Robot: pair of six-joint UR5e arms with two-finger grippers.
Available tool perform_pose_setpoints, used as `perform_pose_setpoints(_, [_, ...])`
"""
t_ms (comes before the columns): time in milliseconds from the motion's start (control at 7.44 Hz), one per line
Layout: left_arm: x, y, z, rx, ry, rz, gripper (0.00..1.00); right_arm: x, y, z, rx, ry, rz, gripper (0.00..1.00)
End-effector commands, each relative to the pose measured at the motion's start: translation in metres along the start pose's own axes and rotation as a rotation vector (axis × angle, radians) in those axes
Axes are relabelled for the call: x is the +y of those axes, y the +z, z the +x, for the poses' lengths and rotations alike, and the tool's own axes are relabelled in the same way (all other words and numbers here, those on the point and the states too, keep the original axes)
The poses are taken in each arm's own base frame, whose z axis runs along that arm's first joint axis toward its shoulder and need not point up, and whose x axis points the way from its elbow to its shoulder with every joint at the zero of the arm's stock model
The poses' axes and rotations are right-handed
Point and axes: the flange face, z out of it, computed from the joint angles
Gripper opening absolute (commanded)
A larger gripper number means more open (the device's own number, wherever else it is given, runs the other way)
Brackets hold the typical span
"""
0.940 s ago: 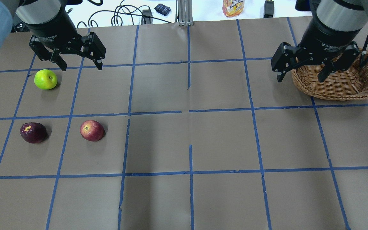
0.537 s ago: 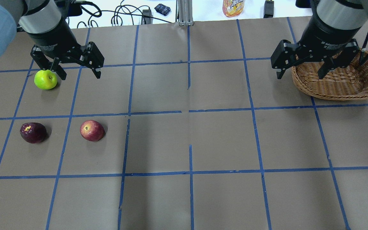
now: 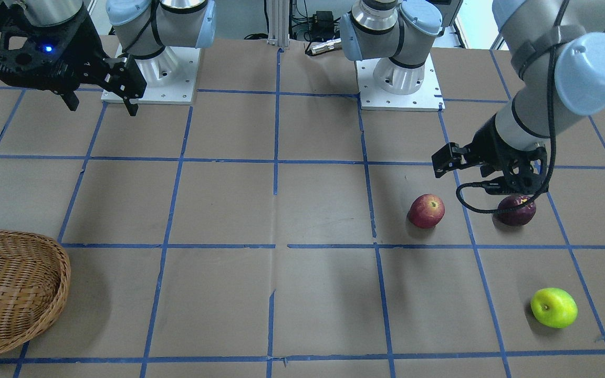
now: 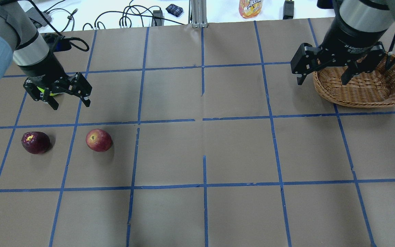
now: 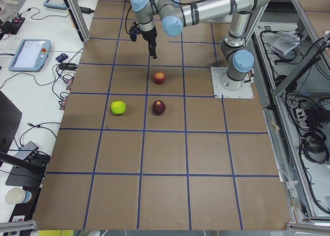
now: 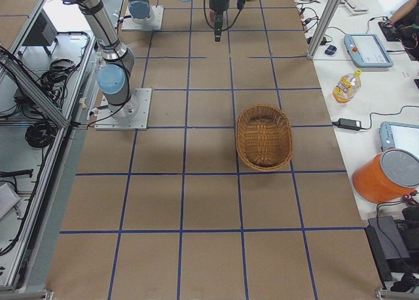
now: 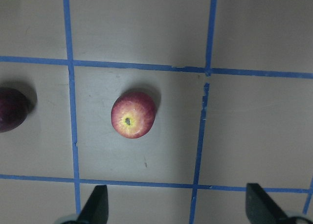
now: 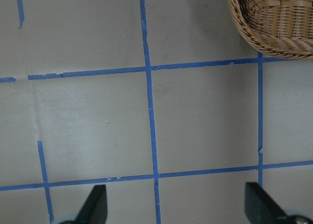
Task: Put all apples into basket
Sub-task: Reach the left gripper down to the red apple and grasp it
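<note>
Step in hand: judged to be the left hand (image 4: 70,103) lining up on the red apple (image 7: 133,114), the fruit nearest the middle of its wrist view.
Left hand: raised above the bench (image 4: 204,212), fingers spread wide, holding nothing.
Target position: in the wrist view the red apple lies at 11 o'clock from the gap between the fingers, apart from both. In the overhead view it lies at 5 o'clock from the hand.
Method: shift the gap over the apple, descend with one finger on each side of its widest part, then close gently, as round fruit may roll.
Hazard: the maroon apple (image 4: 35,142) sits at 9 o'clock from the red one, so keep the outer finger clear of it.
Green apple (image 3: 553,307): on the bench, largely hidden beneath the left hand in the overhead view.
Right hand (image 4: 322,80): spread, empty, hovering by the basket (image 4: 362,99).
Basket: at 3 o'clock, well apart from all three apples.
</note>
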Motion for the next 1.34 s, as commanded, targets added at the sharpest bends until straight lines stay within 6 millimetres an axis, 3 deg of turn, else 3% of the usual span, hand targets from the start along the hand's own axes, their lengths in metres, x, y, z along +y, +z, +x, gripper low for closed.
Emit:
perform_pose_setpoints(0, [-0.013, 0.070, -0.045, 0.009, 0.028, 0.032, 1.00, -0.001, 0.002, 0.000, -0.002, 0.001, -0.002, 1.00])
perform_pose_setpoints(269, [-0.004, 0.106, -0.037, 0.049, 0.027, -0.007, 1.00, 0.000, 0.001, 0.000, 0.001, 0.003, -0.001, 1.00])
perform_pose_setpoints(537, [-0.012, 0.125, -0.034, 0.088, 0.028, 0.001, 1.00, 0.000, 0.001, 0.000, 0.003, 0.003, -0.002, 1.00])
perform_pose_setpoints(1209, [-0.015, 0.154, -0.028, 0.157, 0.028, -0.027, 1.00, 0.000, 0.001, 0.000, 0.003, 0.001, -0.002, 1.00])
